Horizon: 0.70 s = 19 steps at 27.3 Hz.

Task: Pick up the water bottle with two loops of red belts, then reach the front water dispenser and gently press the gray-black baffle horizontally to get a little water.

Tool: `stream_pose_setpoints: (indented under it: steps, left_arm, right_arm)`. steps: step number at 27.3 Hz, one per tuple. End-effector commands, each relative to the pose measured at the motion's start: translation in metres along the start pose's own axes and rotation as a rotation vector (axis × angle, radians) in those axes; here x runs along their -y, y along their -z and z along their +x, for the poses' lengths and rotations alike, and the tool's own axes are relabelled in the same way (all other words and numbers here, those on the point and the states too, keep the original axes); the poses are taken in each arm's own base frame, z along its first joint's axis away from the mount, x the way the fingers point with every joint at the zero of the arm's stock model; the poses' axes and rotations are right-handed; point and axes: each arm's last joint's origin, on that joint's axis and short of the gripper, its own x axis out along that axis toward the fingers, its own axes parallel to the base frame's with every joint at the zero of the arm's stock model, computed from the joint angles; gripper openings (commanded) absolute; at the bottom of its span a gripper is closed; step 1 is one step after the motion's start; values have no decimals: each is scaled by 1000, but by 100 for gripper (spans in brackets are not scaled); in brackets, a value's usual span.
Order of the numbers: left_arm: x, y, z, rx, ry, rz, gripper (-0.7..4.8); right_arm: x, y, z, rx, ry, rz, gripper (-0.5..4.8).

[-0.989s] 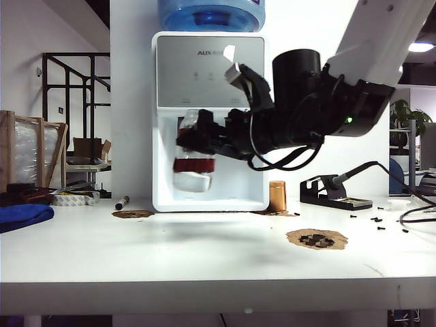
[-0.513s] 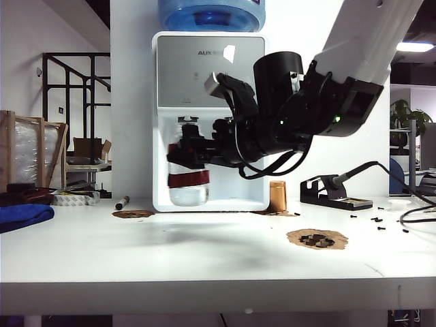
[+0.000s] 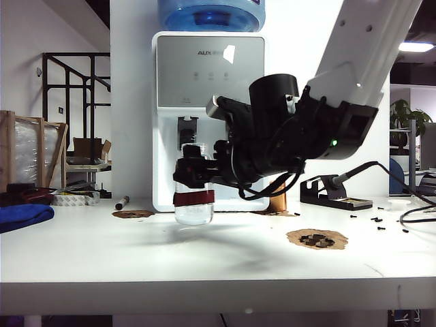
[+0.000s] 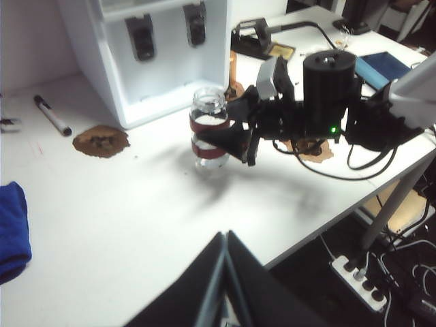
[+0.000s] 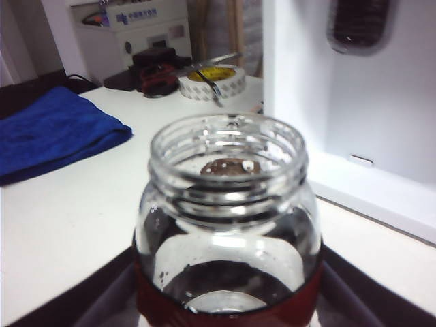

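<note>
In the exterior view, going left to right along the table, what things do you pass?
Blue cloth → black marker pen → clear glass water bottle with red bands, held by the right gripper → black soldering iron stand → small scattered black screws.

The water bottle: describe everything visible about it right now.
The water bottle is a small clear glass jar with a wide threaded neck, uncapped, with two dark red bands around its body. It stands upright, at or just above the white table, in front of the water dispenser. The right hand clamps it from the side.
</note>
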Motion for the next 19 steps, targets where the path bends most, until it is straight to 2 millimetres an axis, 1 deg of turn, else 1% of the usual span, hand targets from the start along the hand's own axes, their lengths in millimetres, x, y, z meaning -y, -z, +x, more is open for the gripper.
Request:
stream_pose_setpoints:
  steps: [1,8,15,19]
  left_arm:
    - [0,-4,-2,47,-26,3,-5]
    - [-1,-4,-3,50,-53,-2,-5]
    - [-2,-4,-5,60,-102,-11,-5]
    - [-2,-5,-5,68,-126,-10,-5]
  right_arm:
    - [-3,-7,1,58,-9,-10,-5]
    - [-3,-4,2,67,-9,-33,-5]
    - [-8,14,7,24,-22,-26,-5]
    - [-10,20,9,10,-20,-16,-5]
